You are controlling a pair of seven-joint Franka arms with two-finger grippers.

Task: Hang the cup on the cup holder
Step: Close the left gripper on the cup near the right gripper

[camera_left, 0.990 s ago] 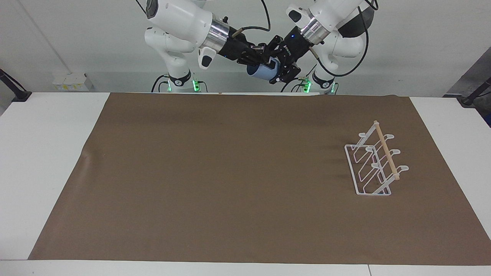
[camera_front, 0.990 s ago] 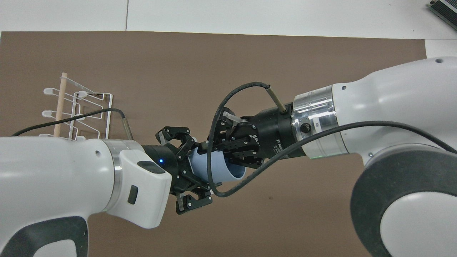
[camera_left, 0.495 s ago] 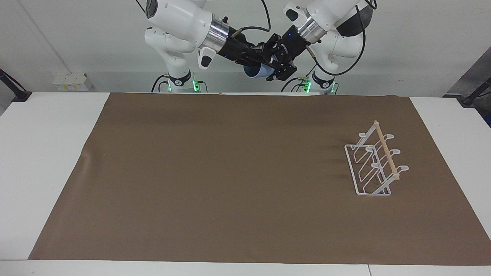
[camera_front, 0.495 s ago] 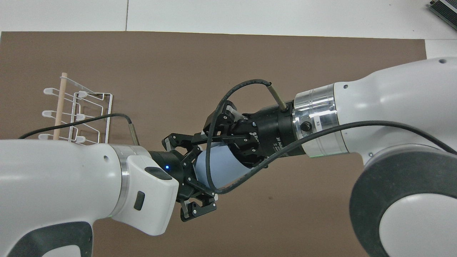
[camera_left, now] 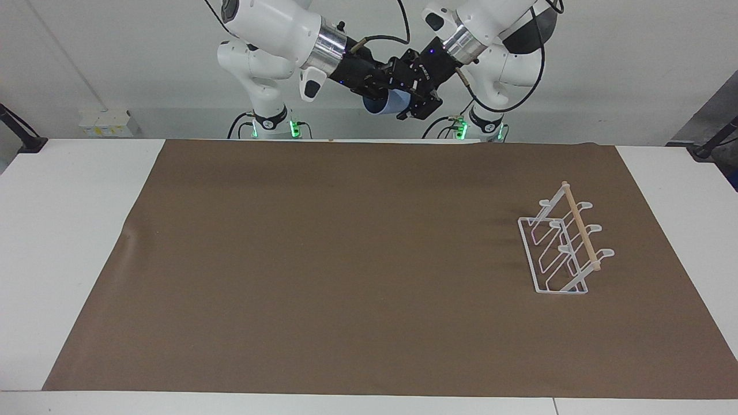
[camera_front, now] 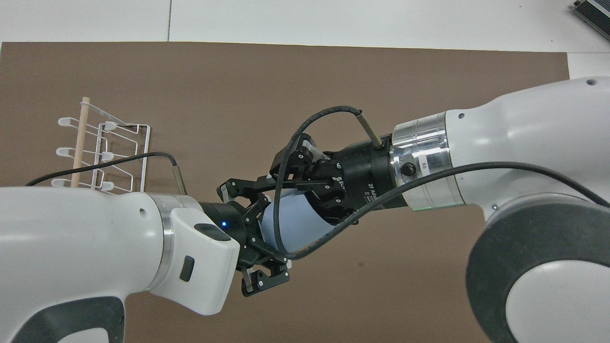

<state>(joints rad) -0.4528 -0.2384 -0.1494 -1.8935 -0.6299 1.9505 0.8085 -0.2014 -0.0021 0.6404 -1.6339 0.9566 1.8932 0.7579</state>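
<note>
Midair, top centre of the facing view: both grippers meet well above the robots' edge of the table, the cup [camera_left: 383, 104] between them. It is light blue, lying on its side, its open rim toward the right arm.

Left gripper [camera_front: 267, 228] is clamped on the cup's closed end, fingers pinching the wall from both sides. Right gripper [camera_left: 385, 87] sits at the rim end with its fingers spread; from these frames it looks let go, though one finger may be inside the mouth. Cannot tell for sure.

Cup holder [camera_left: 566, 244] stands at the lower right of the facing view, on the brown mat [camera_left: 346, 259], toward the left arm's end. All prongs bare.

Judgement: handover step, hanging not yet done.

Risks:
- Right fingers catch the rim on pulling back, twisting or tugging the cup out of a short grip on a tapered, smooth wall.
- Right arm's cable [camera_front: 305, 143] loops across the cup in the overhead view; could snag.
- Light wire rack may tip or slide if the cup pushes a prong sideways.
</note>
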